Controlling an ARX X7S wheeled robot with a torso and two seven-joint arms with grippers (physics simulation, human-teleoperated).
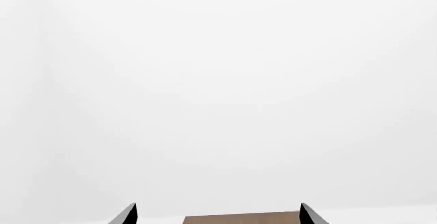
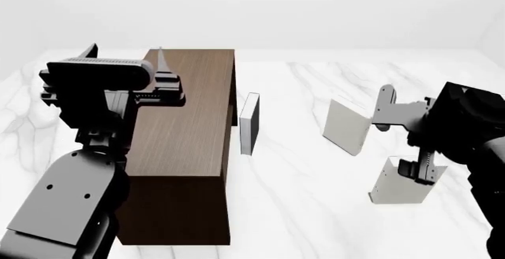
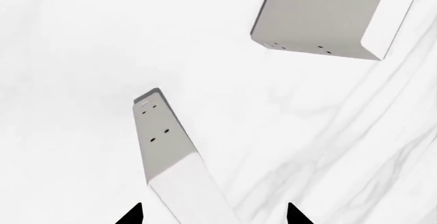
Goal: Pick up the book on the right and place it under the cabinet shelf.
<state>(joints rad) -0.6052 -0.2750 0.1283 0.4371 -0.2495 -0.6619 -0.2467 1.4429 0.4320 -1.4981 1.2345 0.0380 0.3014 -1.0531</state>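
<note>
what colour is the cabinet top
Dark brown wood grain; the cabinet shows best in the head view.

3 books (image 2: 347, 126), 1 cabinet (image 2: 189, 123), 2 grippers (image 2: 126, 64).

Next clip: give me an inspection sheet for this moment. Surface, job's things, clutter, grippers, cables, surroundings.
Surface: white marble-patterned table, no spills seen.
Job's things: the book stands upright near the right side, between the right gripper's fingertips; the cabinet shelf sits at the left, long top bare.
Clutter: a second pale book stands behind the first, apart from it; a slim dark-faced book stands upright just beside the cabinet.
Grippers: right gripper open, straddling the book's top edge, not closed on it; left gripper open, holding nothing, over the cabinet.
Cables: nothing seen.
Surroundings: plain pale walls, nothing else seen.
</note>
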